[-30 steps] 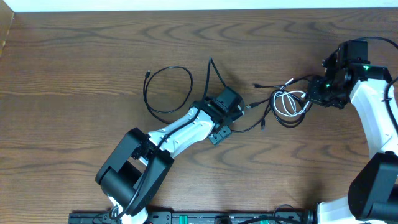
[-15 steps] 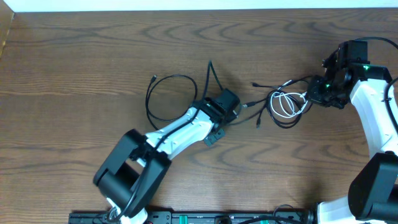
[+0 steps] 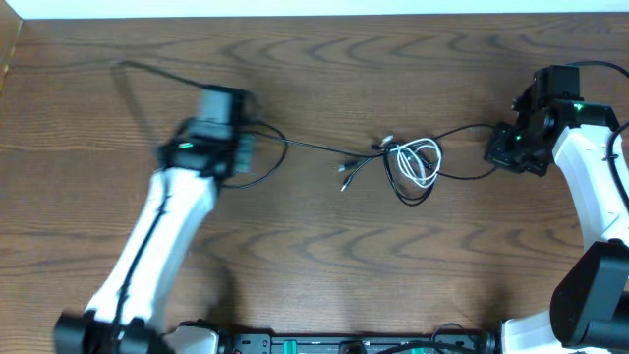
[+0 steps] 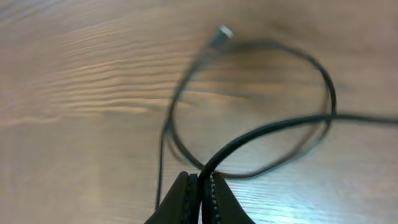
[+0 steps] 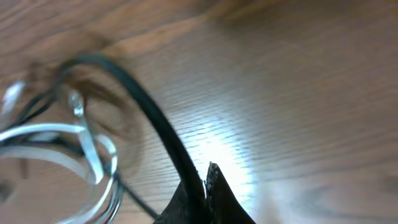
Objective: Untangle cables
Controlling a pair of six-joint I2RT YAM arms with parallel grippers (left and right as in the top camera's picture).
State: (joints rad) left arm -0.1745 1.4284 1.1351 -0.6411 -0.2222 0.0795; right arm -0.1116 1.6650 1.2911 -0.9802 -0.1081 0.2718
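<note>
Overhead: left hand [image 4: 200,182] and right hand [image 5: 205,177] each pinch the black cable [image 3: 314,147]; pulling apart could cinch it around the white cable [image 3: 423,162] between them.

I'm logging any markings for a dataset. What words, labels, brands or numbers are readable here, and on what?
None can be read.
The black cable, white cable and table: no lettering shows.
The rail at the bottom edge of the overhead view: any markings are too small to read.
</note>
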